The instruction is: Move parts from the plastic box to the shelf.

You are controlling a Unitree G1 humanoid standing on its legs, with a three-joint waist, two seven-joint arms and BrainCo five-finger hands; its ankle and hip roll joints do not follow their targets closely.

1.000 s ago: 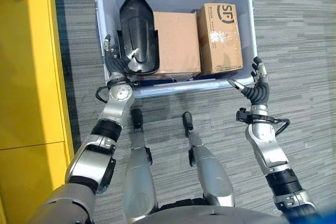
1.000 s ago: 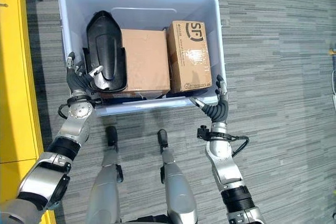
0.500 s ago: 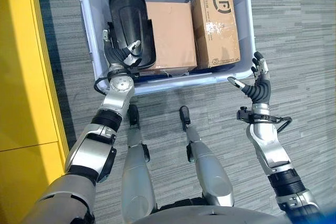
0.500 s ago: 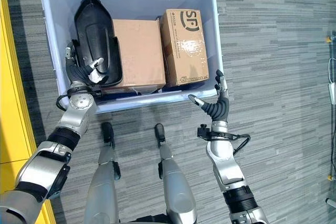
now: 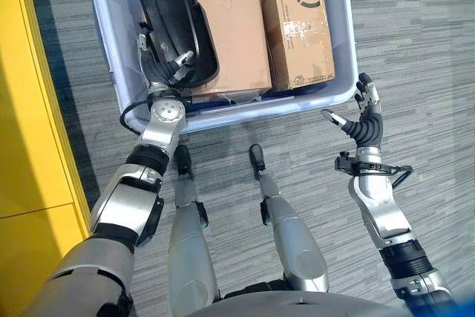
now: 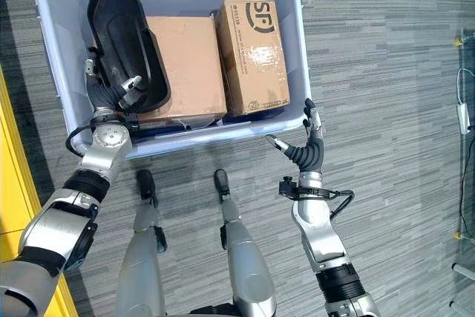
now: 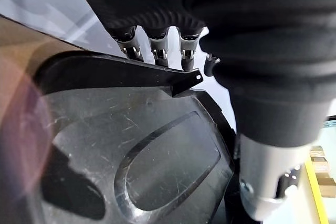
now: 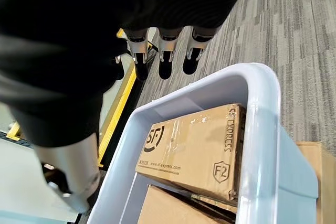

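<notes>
The pale plastic box (image 5: 245, 113) stands on the floor in front of me. At its left end a black moulded part (image 5: 174, 20) leans upright against a plain cardboard box (image 5: 234, 38). A taped, printed cardboard box (image 5: 300, 27) lies at the right end. My left hand (image 5: 159, 72) reaches over the box's front rim. It is open at the black part (image 7: 157, 156): the thumb lies on the inner face and the fingers (image 7: 157, 45) go behind the rim. My right hand (image 5: 365, 120) hovers open outside the box's front right corner, its fingers (image 8: 163, 51) beside the rim (image 8: 262, 129).
A yellow shelf unit (image 5: 30, 146) runs along the left side, close to the box. Grey striped carpet (image 5: 415, 50) lies to the right of and in front of the box.
The whole picture has shifted, so the camera has moved. My left hand stays on the black part, which now stands a little farther from the box's left wall. The right hand keeps its pose.
</notes>
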